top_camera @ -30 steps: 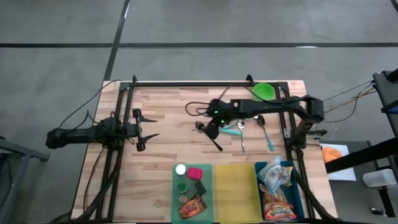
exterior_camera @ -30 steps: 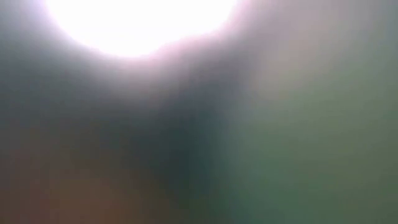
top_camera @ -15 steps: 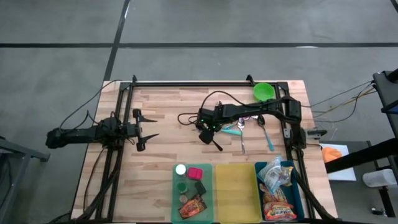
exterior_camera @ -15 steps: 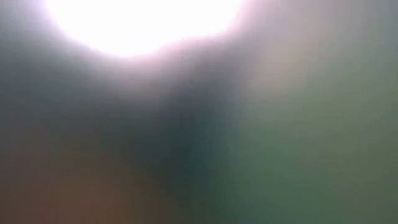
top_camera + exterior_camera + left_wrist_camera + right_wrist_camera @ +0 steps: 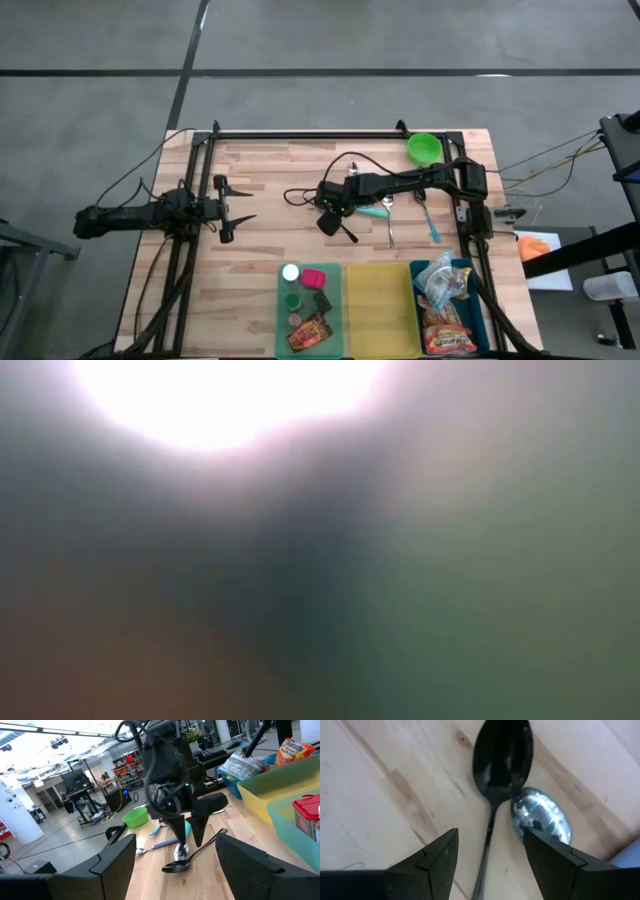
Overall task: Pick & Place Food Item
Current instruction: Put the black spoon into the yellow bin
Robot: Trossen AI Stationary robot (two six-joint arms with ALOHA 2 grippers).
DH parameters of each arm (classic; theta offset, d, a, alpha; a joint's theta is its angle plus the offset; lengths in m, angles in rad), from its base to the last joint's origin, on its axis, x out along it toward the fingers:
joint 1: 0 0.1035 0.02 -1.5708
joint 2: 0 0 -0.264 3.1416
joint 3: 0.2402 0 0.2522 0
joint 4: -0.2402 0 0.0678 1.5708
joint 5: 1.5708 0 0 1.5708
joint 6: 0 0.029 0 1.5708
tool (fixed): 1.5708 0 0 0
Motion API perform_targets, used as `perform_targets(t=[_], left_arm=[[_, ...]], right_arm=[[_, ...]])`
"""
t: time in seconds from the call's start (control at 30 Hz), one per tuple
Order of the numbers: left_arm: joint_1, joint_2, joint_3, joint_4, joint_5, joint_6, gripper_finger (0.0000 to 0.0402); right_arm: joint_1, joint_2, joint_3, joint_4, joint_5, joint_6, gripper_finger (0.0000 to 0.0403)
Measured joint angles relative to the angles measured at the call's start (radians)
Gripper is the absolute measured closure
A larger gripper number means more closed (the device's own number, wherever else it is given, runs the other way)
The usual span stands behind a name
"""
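We see the right hand [image 5: 328,205] reaching far across the wooden surface [image 5: 270,180], down low over a black spoon [image 5: 340,224]. Its two fingers [image 5: 430,860] stand apart, one on each side of the spoon's thin handle, and nothing is held between them. In the right wrist view the black spoon [image 5: 501,755] is dark and shiny, with a long oval bowl. Right beside its bowl lies the round bowl of a silver spoon [image 5: 540,817], bright like a mirror; we cannot tell if the two touch.

From the left wrist view the black spoon [image 5: 192,857] lies flat on the wood, right under the right hand [image 5: 186,834].

The left hand [image 5: 230,212] waits well apart, near the left edge of the surface. Its fingers [image 5: 117,857] are spread wide and hold nothing.

Near the right arm lie more spoons, one with a blue handle [image 5: 431,222] and one with a teal handle [image 5: 374,210]. A green bowl [image 5: 424,148] sits at the far right corner.

Three bins stand in a row at the near edge. The green bin [image 5: 281,330] holds small things: a white lid, a pink box and an orange snack pack [image 5: 308,331]. The yellow bin [image 5: 379,305] is in the middle. The blue bin [image 5: 470,318] holds snack bags [image 5: 442,286], shiny and crinkled.

The low view shows only a bright blur.
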Motion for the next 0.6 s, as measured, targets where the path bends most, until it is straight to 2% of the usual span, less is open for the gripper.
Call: perform_targets(t=[0.6], left_arm=[[0.000, -0.001, 0.000, 0.000, 0.000, 0.002, 0.0126]], right_arm=[[0.068, 0.006, -0.002, -0.004, 0.088, 0.138, 0.0181]])
